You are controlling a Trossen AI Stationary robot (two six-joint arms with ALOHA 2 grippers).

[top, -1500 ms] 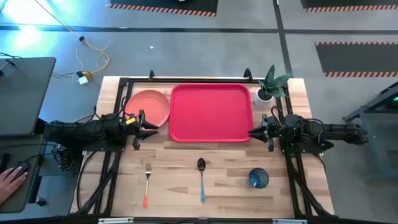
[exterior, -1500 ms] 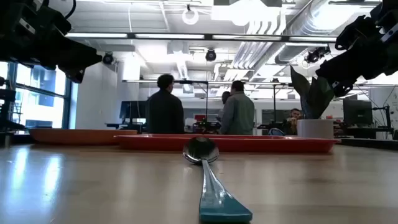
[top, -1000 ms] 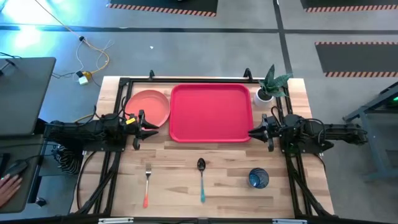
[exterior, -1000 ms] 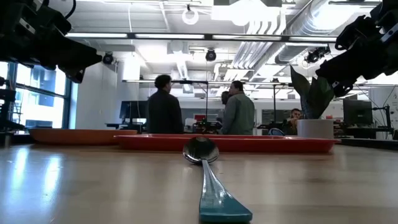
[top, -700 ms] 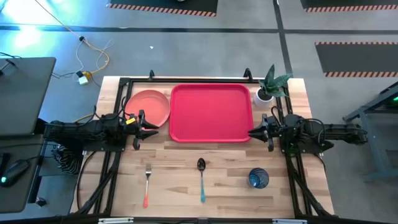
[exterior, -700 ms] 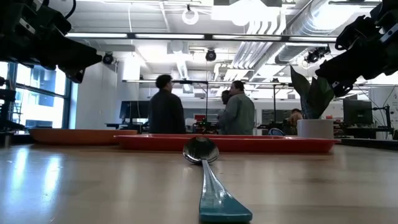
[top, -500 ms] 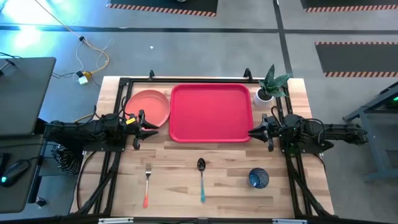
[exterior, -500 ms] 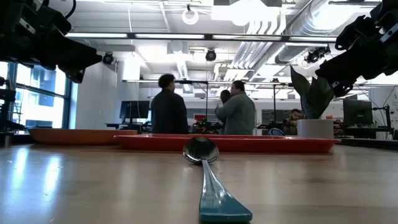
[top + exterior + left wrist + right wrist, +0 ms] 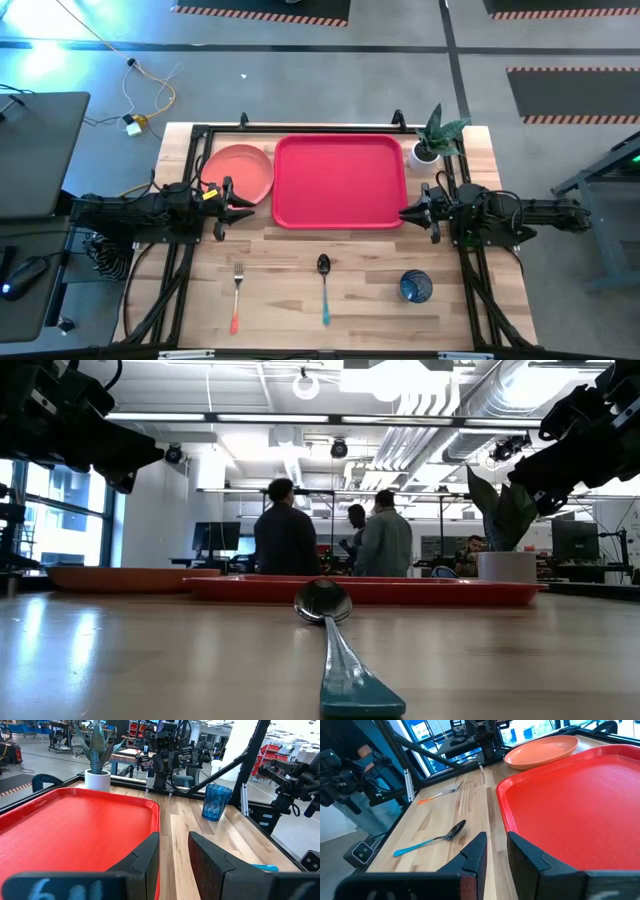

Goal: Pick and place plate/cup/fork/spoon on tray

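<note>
The tray (image 9: 340, 182) sat at the back middle of the table (image 9: 280, 290). The plate (image 9: 240, 171) lay just left of it. In front lay the fork (image 9: 237, 295), the spoon (image 9: 324, 288), then the cup (image 9: 416, 287), left to right.

Tray (image 9: 340, 182) bare — plate (image 9: 238, 171) beside it.

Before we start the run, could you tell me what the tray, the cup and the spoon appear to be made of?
The tray looks like red moulded plastic: one even colour, rounded corners, soft sheen. The cup seems to be translucent blue plastic, possibly glass; light passes through its faceted wall. The spoon has a shiny, mirror-like bowl, likely metal, and a matte teal handle, probably plastic.
</note>
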